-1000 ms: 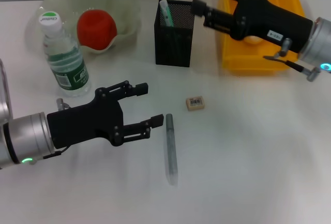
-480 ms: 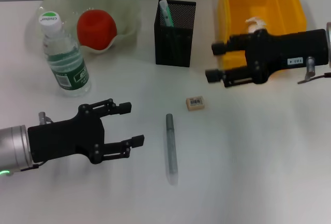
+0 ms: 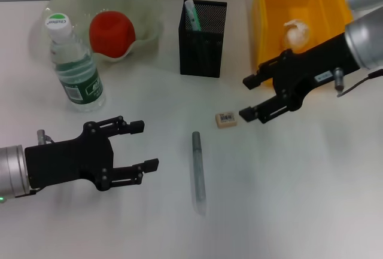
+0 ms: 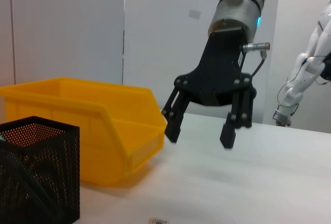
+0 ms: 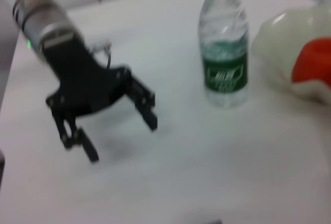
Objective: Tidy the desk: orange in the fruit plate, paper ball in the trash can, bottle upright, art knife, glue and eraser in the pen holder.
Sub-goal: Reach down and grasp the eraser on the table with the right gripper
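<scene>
The orange (image 3: pixel 112 32) lies in the pale green fruit plate (image 3: pixel 146 8). Beside the plate the bottle (image 3: pixel 73 67) stands upright. A green-and-white glue stick (image 3: pixel 190 12) pokes out of the black mesh pen holder (image 3: pixel 202 37). The paper ball (image 3: pixel 296 32) rests in the yellow trash can (image 3: pixel 269 26). On the table lie the beige eraser (image 3: pixel 225 119) and the grey art knife (image 3: pixel 197 169). My right gripper (image 3: pixel 246 98) is open just right of the eraser, apart from it. My left gripper (image 3: pixel 145 145) is open, left of the knife.
The left wrist view shows the right gripper (image 4: pixel 201 133) hanging over the table beside the trash can (image 4: pixel 77 125) and pen holder (image 4: pixel 36 172). The right wrist view shows the left gripper (image 5: pixel 123 141), the bottle (image 5: pixel 223 53) and the orange (image 5: pixel 313 69).
My right gripper swung from beside the pen holder's top, over the trash can, down to the eraser's right side. My left gripper drew back to the left, away from the knife.
</scene>
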